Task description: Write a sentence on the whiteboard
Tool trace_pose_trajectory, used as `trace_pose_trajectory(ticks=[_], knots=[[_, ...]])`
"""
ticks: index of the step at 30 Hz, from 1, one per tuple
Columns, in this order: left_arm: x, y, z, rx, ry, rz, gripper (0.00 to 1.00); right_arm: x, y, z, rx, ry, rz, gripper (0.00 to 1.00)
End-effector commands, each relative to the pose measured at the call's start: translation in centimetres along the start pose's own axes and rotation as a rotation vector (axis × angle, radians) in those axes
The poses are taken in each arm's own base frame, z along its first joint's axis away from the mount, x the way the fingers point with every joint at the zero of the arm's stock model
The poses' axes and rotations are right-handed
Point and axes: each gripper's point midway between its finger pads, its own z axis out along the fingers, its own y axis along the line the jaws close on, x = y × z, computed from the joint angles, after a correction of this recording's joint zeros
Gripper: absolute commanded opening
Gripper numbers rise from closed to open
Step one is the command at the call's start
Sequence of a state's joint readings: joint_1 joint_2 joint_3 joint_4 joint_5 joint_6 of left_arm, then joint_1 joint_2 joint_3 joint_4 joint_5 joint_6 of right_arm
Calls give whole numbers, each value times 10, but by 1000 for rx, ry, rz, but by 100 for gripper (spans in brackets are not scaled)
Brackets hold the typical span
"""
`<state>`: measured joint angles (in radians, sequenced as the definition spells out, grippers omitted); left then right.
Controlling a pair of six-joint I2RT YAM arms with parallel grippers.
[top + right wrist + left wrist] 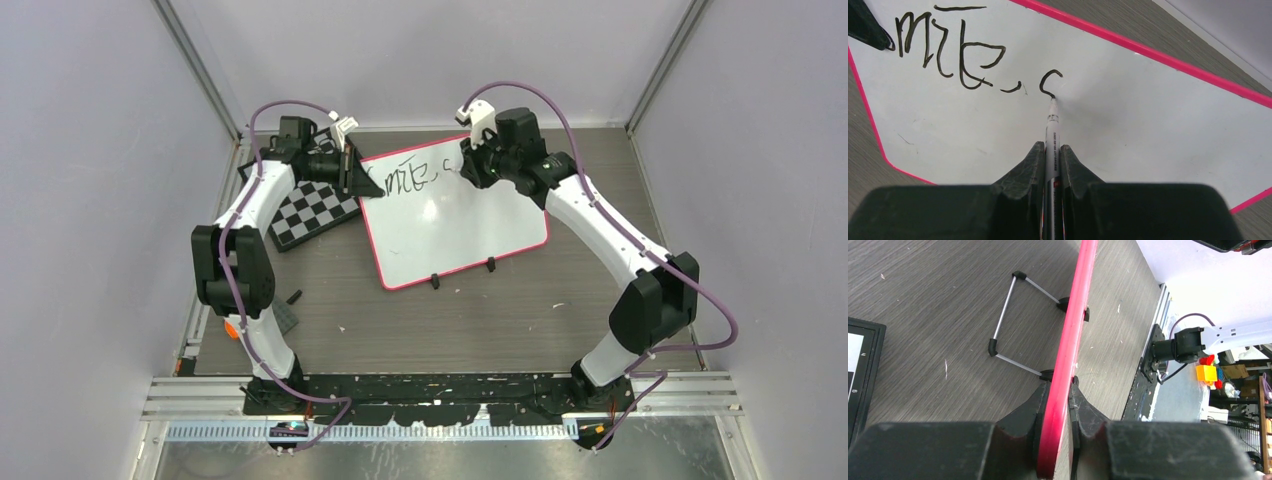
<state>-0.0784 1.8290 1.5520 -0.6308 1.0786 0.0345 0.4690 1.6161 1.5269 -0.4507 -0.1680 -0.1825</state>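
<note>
The whiteboard [450,225], glossy white with a pink-red frame, lies tilted on the table. My left gripper [356,172] is shut on the board's frame [1064,371] at its far left corner, one finger on each face. My right gripper [1052,150] is shut on a white marker [1052,131] whose tip touches the board [1148,115]. The sentence [955,52] stands as black strokes reading roughly "mile," with a fresh "s" curve [1049,82] at the marker tip. In the top view the writing [415,178] runs along the board's far edge.
A black-and-white chessboard [310,212] lies left of the whiteboard, partly under my left arm. The whiteboard's wire stand [1013,320] and black feet [462,273] show. Small dark bits [294,297] lie near the left arm's base. Metal rails line the table's sides.
</note>
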Motion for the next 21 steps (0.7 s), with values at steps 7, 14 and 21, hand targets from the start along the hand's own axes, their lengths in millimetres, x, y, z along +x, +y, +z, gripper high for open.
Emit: trace_pose_trajectory(ticks=[7, 14, 21], knots=[[-10, 8, -1, -54, -10, 57, 0, 7, 3, -15, -14, 23, -13, 0], [-9, 6, 0, -53, -4, 61, 0, -10, 21, -15, -107, -11, 5, 0], [-8, 5, 0, -46, 5, 68, 0, -36, 0, -30, -83, -130, 99, 0]])
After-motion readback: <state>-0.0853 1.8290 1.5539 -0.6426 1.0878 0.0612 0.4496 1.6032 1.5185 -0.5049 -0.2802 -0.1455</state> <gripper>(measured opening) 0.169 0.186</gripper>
